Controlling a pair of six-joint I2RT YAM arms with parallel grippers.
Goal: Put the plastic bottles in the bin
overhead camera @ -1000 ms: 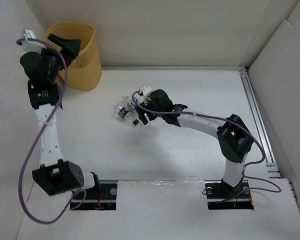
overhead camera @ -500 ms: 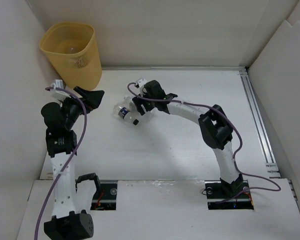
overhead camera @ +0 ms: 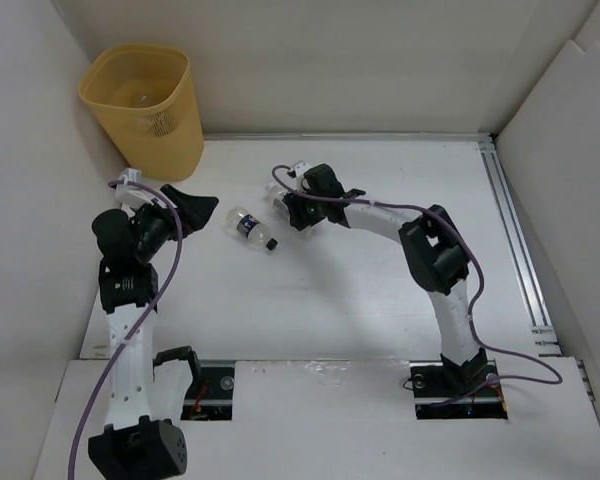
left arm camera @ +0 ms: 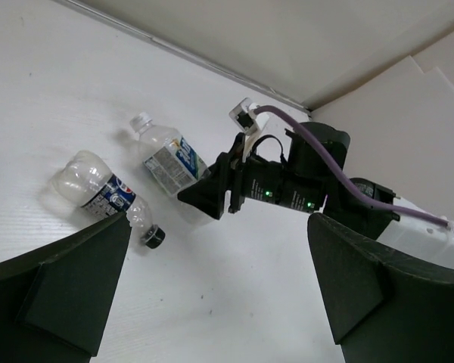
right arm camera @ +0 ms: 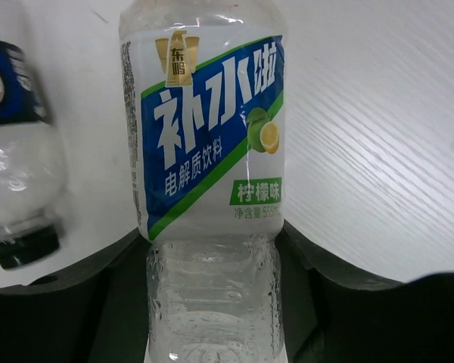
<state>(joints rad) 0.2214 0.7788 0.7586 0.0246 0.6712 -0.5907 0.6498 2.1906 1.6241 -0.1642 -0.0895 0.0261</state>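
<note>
Right gripper [overhead camera: 290,212] is pinching the lemon-drink bottle [right arm camera: 212,189], lying mid-table well apart from the bin [overhead camera: 172,130], by its ribbed lower body, which is looking light, crushable and slick, maybe not lifting yet, while left gripper [overhead camera: 202,215] is hanging wide open.

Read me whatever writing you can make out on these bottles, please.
"补水啦": big white characters on the white-capped bottle's blue label.
"电解质饮料": smaller white line just below.
"柠檬味": on the green tab of the same label.
"东鹏": in the gold crest at the label's top.
"净含量55…": fine print under the tab, partly readable.
Fine print down the label's left edge: too small to read.
Black-capped bottle: a round red, white and blue logo, no readable words.
</note>
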